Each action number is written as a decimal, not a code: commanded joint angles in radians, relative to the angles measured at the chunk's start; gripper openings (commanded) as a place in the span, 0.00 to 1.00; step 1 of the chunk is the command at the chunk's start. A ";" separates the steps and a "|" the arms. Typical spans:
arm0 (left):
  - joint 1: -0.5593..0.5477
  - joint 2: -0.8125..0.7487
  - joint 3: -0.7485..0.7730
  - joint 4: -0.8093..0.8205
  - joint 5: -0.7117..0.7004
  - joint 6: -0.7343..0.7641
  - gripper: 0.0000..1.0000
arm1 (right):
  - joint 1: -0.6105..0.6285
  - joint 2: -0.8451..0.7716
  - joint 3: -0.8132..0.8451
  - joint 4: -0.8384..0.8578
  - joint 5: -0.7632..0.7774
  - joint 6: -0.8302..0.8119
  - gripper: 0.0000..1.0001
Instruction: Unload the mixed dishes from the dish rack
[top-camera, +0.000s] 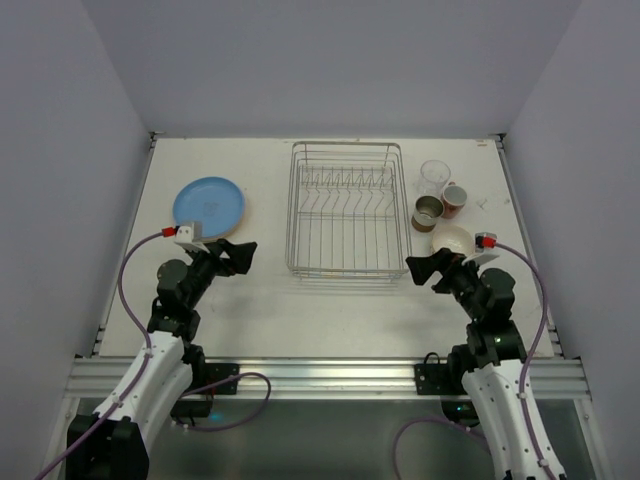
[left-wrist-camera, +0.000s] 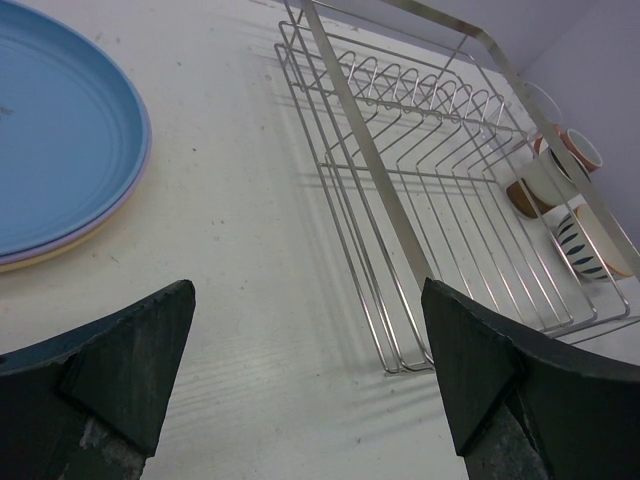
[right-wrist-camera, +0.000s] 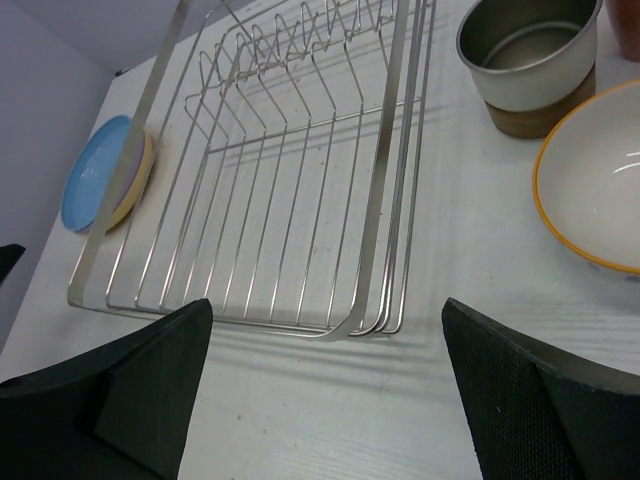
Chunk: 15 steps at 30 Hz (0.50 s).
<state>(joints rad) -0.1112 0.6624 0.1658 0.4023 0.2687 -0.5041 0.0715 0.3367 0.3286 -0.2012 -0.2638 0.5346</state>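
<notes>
Lower left and lower right, the left fingers (left-wrist-camera: 130, 360) and right fingers (right-wrist-camera: 520, 390) gape wide, gripping nothing. A strip of tabletop (top-camera: 270, 300) separates them from the empty dish rack (top-camera: 345, 270) at centre. Beyond, stacked plates (top-camera: 208, 205) lie upper left; bowl (top-camera: 452, 240), cups (top-camera: 428, 212) and tumbler (top-camera: 434, 177) crowd the rack's right edge.

The white table (top-camera: 260, 300) carries the dish rack (top-camera: 345, 215), plate stack (top-camera: 208, 205), two cups (top-camera: 428, 213), tumbler (top-camera: 434, 177) and bowl (top-camera: 452, 240).

Wide-spread jaws face stacked plates (left-wrist-camera: 50, 130) and dish rack (left-wrist-camera: 365, 150).
</notes>
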 joint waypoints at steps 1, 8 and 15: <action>0.007 -0.006 -0.009 0.049 0.012 0.018 1.00 | -0.001 -0.019 -0.037 0.062 -0.048 0.027 0.99; 0.007 -0.004 -0.008 0.047 0.014 0.019 1.00 | 0.001 -0.013 -0.074 0.107 -0.041 0.033 0.99; 0.007 -0.004 -0.009 0.050 0.017 0.013 1.00 | -0.001 -0.068 -0.108 0.120 -0.028 0.042 0.99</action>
<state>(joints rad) -0.1112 0.6624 0.1654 0.4026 0.2749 -0.5041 0.0715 0.2905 0.2291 -0.1394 -0.2810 0.5621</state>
